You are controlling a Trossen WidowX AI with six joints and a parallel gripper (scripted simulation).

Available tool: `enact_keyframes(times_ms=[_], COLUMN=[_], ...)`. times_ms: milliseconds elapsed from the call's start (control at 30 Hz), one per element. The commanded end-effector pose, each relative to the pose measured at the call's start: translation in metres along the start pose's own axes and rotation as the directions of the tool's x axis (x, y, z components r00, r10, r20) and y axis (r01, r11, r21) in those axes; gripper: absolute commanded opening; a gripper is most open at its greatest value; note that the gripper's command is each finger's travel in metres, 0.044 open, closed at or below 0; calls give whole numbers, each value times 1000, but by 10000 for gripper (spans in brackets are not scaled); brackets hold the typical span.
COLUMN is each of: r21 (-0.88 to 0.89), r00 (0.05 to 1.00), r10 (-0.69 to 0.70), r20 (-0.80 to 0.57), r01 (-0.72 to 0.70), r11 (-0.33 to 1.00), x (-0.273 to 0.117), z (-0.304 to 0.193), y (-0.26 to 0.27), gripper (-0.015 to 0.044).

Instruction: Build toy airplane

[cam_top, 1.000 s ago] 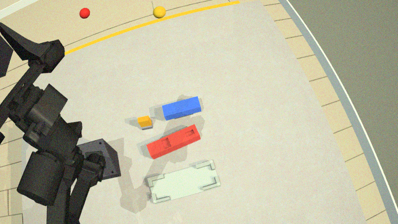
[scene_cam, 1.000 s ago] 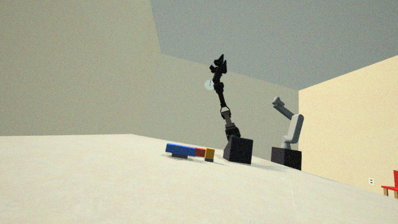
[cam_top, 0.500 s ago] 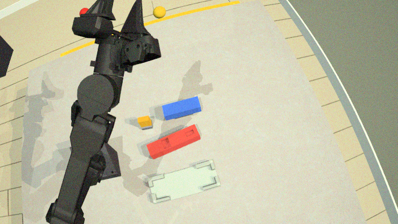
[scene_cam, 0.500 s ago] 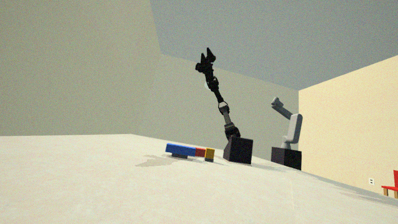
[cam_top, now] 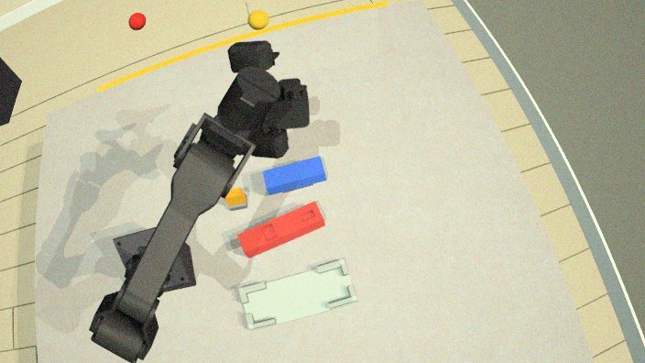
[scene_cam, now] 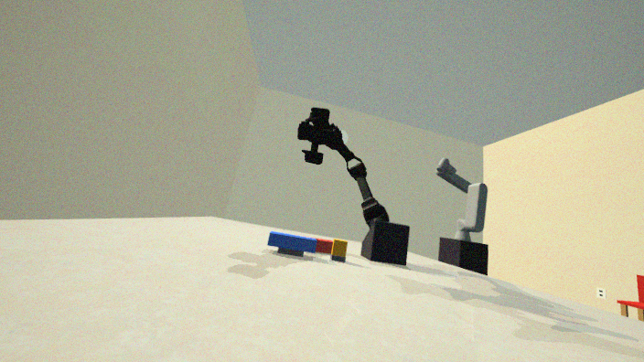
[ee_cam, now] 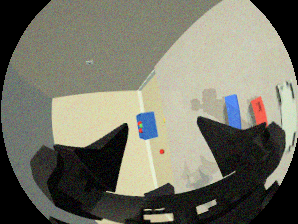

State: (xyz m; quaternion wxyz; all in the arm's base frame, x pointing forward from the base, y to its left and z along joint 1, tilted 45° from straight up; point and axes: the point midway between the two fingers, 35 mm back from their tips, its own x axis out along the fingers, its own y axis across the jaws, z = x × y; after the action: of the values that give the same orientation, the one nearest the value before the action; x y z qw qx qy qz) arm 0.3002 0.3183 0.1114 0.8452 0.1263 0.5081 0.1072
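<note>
The pale green jig (cam_top: 300,298) (ee_cam: 287,107), with raised corner brackets, is empty. The red fuselage (cam_top: 281,231) (scene_cam: 324,246) (ee_cam: 259,111) lies on the mat beside it, its two sockets upward and empty. The blue wing (cam_top: 295,175) (scene_cam: 293,241) (ee_cam: 233,111) stands on its dark tab on the far side of the fuselage. The small orange tail fin (cam_top: 235,197) (scene_cam: 338,248) stands on its dark grey base near the wing's end; I cannot make it out in the wrist view. My gripper (ee_cam: 163,123) is open and empty, high above the mat and pointing away from the parts, as the exterior view shows.
The arm's base (cam_top: 183,270) (scene_cam: 389,242) stands left of the fuselage and jig. A yellow line (cam_top: 183,56) runs along the mat's far edge, with a red ball (cam_top: 137,21) and a yellow ball (cam_top: 258,19) beyond. A grey arm (scene_cam: 477,207) stands behind.
</note>
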Motion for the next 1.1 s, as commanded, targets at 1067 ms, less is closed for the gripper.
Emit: enact_keyframes(times_ms=[1067], r21=[-600], r00=[428], r10=[-890], r20=[-154], r01=[676], r11=[429], x=[5], z=[-54], y=[-276], gripper=[440])
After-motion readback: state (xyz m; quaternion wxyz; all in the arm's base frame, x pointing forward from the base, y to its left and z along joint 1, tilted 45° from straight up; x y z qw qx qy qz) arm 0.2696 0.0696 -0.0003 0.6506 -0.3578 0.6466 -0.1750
